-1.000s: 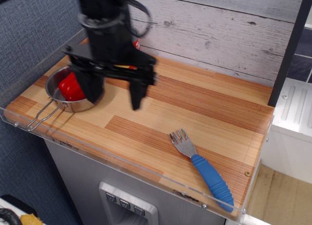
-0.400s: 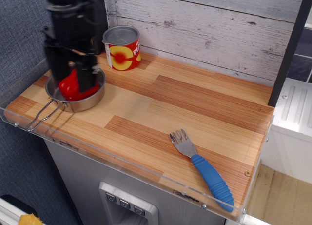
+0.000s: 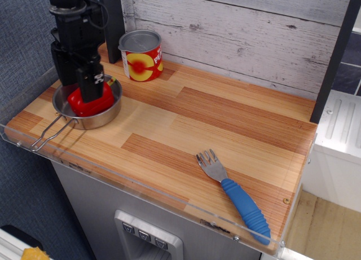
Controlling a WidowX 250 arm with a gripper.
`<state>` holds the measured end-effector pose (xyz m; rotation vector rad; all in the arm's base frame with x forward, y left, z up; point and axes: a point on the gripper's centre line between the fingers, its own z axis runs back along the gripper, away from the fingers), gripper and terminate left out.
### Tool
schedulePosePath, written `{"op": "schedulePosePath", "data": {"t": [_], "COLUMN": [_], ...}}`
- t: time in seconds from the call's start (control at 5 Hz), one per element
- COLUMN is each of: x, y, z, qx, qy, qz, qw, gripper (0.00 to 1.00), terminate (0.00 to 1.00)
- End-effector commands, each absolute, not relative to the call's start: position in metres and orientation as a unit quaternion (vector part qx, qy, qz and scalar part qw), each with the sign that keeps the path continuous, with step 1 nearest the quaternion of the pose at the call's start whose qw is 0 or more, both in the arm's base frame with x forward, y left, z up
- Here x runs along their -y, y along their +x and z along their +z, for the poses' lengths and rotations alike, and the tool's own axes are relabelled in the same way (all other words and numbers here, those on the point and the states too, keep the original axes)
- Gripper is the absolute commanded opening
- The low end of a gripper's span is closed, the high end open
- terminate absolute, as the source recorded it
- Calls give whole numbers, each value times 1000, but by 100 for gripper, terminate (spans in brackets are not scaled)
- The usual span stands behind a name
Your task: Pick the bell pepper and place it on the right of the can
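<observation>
The red bell pepper lies in a shallow steel pan at the table's back left. My black gripper hangs straight down over the pan, open, with its fingers low around the pepper's top and hiding part of it. I cannot tell whether they touch it. The can, red label with a red-centred yellow circle and a silver lid, stands upright against the back wall, just right of and behind the pan.
A fork with a blue handle lies at the front right. The pan's wire handle points to the front left edge. A clear acrylic lip runs along the table's front. A dark post stands behind the gripper.
My gripper has swung from over the table's middle left to above the pan, uncovering the can, and has come down around the pepper. The pepper, can and fork have not moved.
</observation>
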<state>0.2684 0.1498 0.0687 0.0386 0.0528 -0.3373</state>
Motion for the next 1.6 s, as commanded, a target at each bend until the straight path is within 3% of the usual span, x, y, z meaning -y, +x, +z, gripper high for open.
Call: {"op": "schedulePosePath", "data": {"t": [0.0, 1.2, 1.4], "x": [-172, -173, -174], "y": [288, 292, 292], "z": [66, 39, 38], "qx": [13, -2, 3], "qy": [47, 34, 28], "qz": [-190, -198, -192], "qw": [981, 980, 981], "gripper": [100, 100, 0], "terminate": [0, 0, 0]}}
